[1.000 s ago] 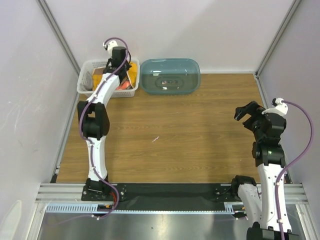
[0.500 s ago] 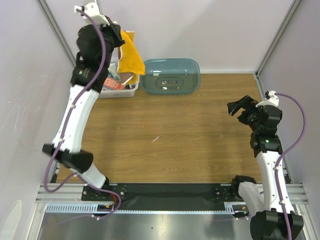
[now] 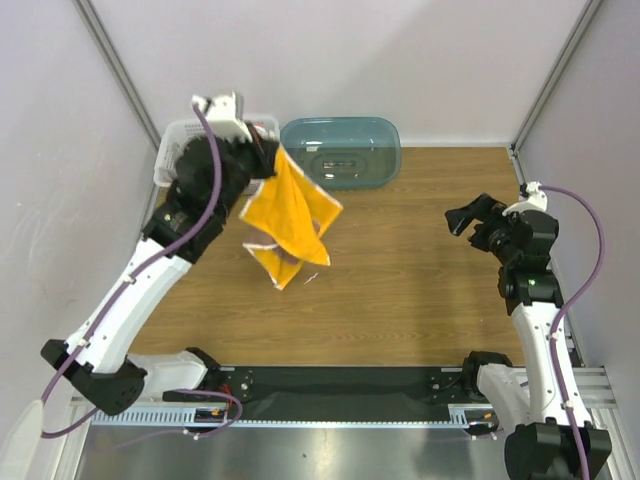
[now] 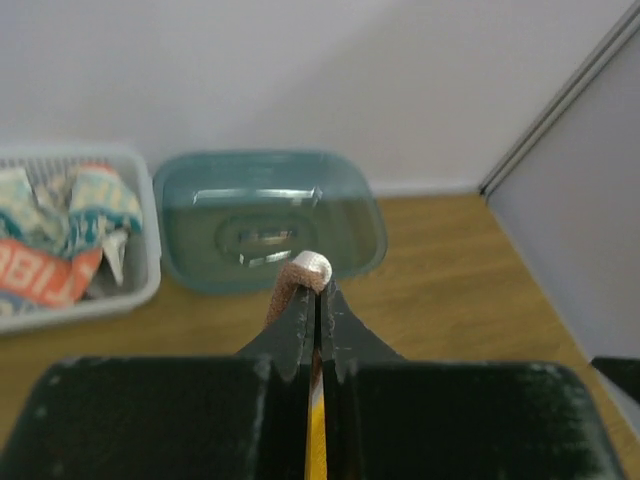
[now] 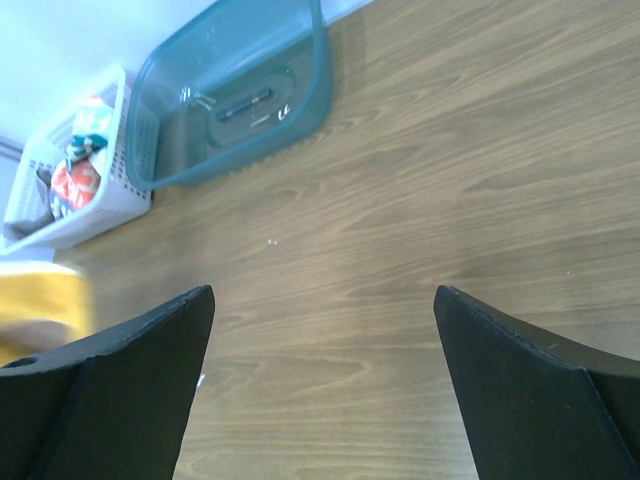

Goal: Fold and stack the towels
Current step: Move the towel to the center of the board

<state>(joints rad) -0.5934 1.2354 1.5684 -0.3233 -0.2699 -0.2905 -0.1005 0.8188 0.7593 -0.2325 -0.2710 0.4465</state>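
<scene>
1. Towel, orange side out, hangs in the air by one corner over the left half of the table, just in front of the basket and tub.
2. Left gripper is pinched tight on that corner. The wrist view shows only a small tuck of cloth past the tips, so a jerk might pull it free.
3. Right gripper stands wide, holding nothing, well off to the right.
4. Done well: lower slowly so the bottom edge lands first, then draw back to lay the cloth flat mid-table.
5. Bring the right gripper to a free corner to spread it before folding.
6. Other towels lie in the basket.
</scene>
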